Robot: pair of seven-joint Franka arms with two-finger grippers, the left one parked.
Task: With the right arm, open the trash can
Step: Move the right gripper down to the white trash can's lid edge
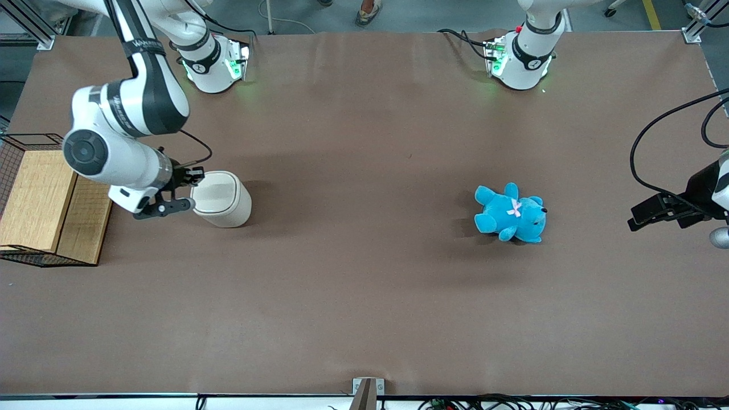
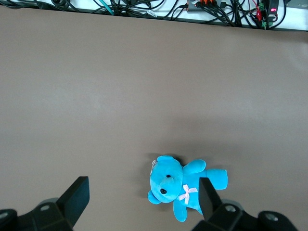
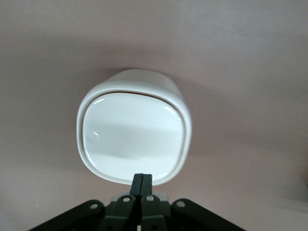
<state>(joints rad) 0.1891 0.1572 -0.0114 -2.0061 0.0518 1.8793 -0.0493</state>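
Note:
The trash can [image 1: 223, 200] is a small cream-white bin standing upright on the brown table toward the working arm's end. In the right wrist view its glossy rounded-square lid [image 3: 131, 135] lies down flat on the rim. My right arm [image 1: 117, 148] reaches down beside the can. Its black gripper [image 1: 191, 192] sits at the can's top edge, on the side toward the wire basket. In the right wrist view the gripper [image 3: 142, 177] has its two fingers pressed together, with the tips at the lid's rim. Nothing is held between them.
A black wire basket with a wooden top [image 1: 35, 199] stands beside the arm at the table's edge. A blue teddy [image 1: 511, 213] lies toward the parked arm's end and also shows in the left wrist view [image 2: 180, 187]. Cables run along the table's front edge.

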